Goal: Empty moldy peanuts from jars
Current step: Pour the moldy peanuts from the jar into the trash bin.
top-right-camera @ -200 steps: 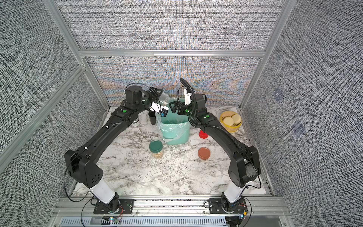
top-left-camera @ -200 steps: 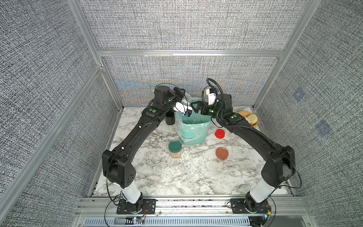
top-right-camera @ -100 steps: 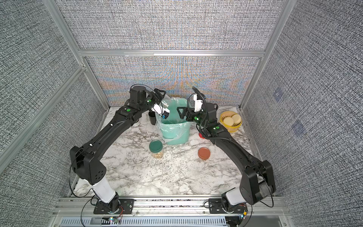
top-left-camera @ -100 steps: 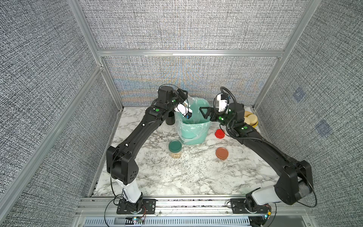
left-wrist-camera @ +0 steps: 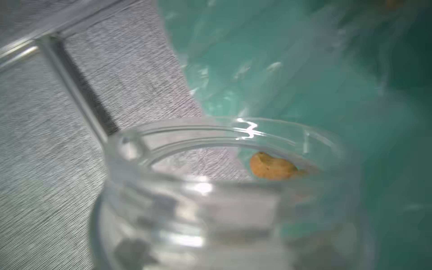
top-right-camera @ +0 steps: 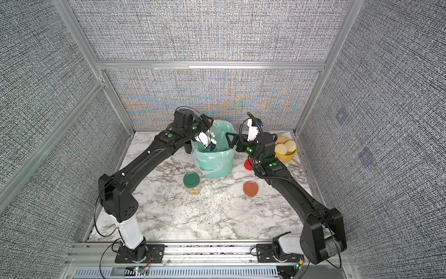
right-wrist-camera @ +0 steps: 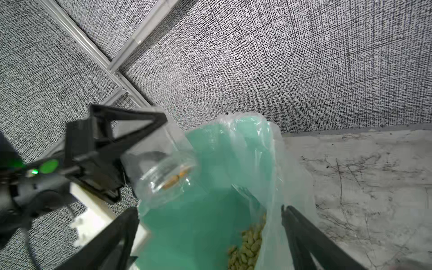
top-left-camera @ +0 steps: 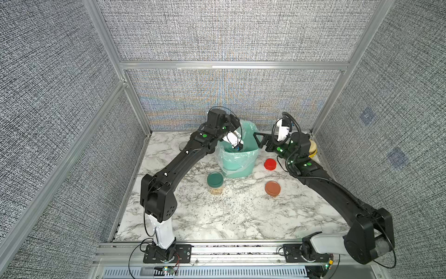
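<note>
Mostly blurred, jar point(left-wrist-camera: 198, 205) in left tool point(top-left-camera: 237, 136) holds one peanut point(left-wrist-camera: 271, 168).

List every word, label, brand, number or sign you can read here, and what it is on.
No readable text in any view. The held jar, green-lidded jar, red lid, orange lid and teal bin carry no label; the left wrist view is blurred.

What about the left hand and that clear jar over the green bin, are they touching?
Touching. The right wrist view shows the left hand clamped on the clear jar, which hangs tipped above the green bin.
</note>
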Controlling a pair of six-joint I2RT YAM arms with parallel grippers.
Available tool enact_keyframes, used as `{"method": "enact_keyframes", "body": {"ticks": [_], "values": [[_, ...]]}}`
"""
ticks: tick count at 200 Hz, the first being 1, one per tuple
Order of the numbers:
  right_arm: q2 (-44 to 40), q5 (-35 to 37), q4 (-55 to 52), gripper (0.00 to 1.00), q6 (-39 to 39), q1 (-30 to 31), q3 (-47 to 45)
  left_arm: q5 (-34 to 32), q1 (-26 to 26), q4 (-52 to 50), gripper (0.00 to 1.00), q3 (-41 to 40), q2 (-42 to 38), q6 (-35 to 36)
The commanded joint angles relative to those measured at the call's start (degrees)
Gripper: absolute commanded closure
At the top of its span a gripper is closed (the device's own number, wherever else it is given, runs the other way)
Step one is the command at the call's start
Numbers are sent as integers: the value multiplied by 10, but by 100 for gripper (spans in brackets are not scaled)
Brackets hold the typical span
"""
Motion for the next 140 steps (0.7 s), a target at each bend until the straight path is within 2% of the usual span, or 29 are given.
{"method": "enact_keyframes", "body": {"ticks": [1, 12, 41, 74, 111, 140], "values": [[-11, 8, 21, 2, 1, -5, -6, 12, -3, 65, 100, 53, -1, 358], [-13, 8, 26, 2, 4, -8, -11, 18, -4, 71, 100, 60, 2, 357], [-13, 0, 28, 2, 10, -12, -14, 6, 10, 26, 100, -1, 2, 345], [-22, 6, 29, 2, 8, -13, -19, 28, -1, 54, 100, 80, 12, 357], [-23, -2, 20, 2, 5, -19, -16, 26, 10, 33, 100, -16, 2, 356], [-33, 1, 29, 2, 7, -24, -30, 26, 11, 51, 100, 41, 17, 354]]}}
